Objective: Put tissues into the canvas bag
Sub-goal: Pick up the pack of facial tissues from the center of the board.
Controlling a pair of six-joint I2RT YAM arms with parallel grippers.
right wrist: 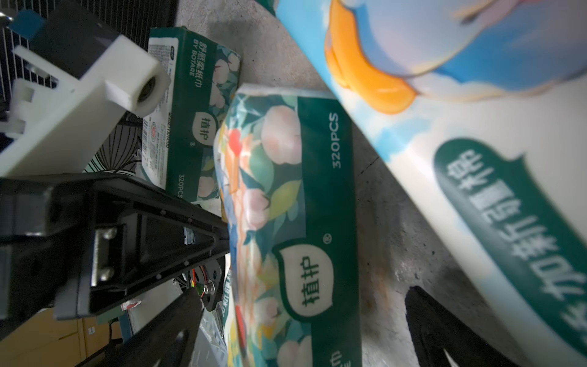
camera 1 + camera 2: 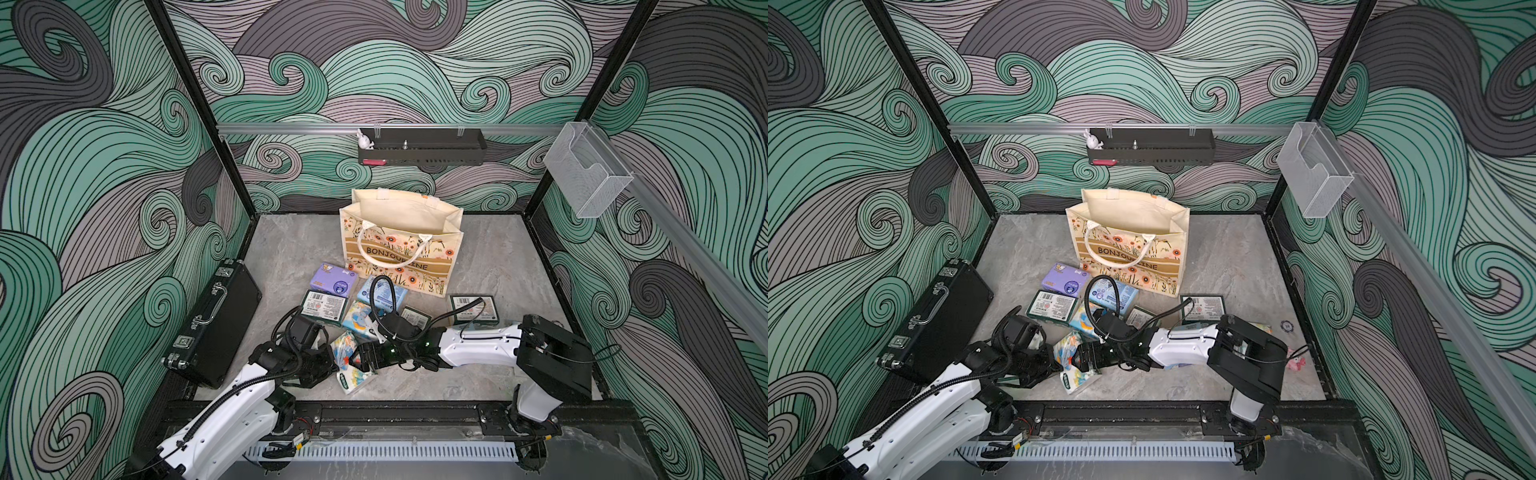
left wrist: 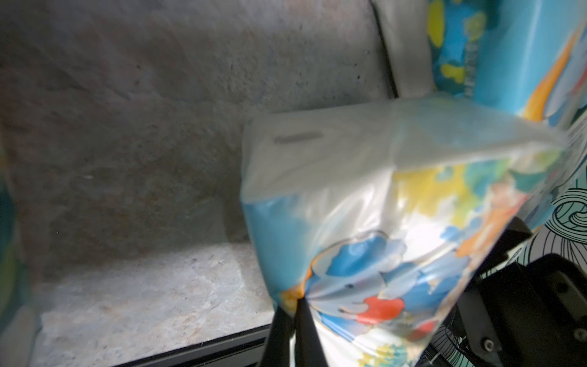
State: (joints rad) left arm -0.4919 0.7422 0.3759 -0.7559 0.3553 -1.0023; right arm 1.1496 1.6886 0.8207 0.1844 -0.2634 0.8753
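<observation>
The canvas bag [image 2: 401, 243] stands open at the back middle of the floor. Several tissue packs lie in front of it: purple [image 2: 334, 280], light blue [image 2: 384, 293], green-white with barcodes [image 2: 324, 306]. My left gripper [image 3: 297, 300] is shut on the wrapper corner of a cartoon elephant pack [image 3: 381, 206], which is tipped up off the floor [image 2: 344, 347]. My right gripper [image 1: 301, 295] is open, and that pack's green flowered side [image 1: 286, 190] stands between its fingers. Another elephant pack [image 2: 355, 380] lies just in front of both grippers.
A black hard case [image 2: 216, 328] lies along the left wall. A green-white pack [image 2: 471, 309] sits beside the right arm, and a small pink toy [image 2: 1296, 363] near the right wall. A black shelf [image 2: 422, 151] and a clear holder [image 2: 586, 174] hang higher up.
</observation>
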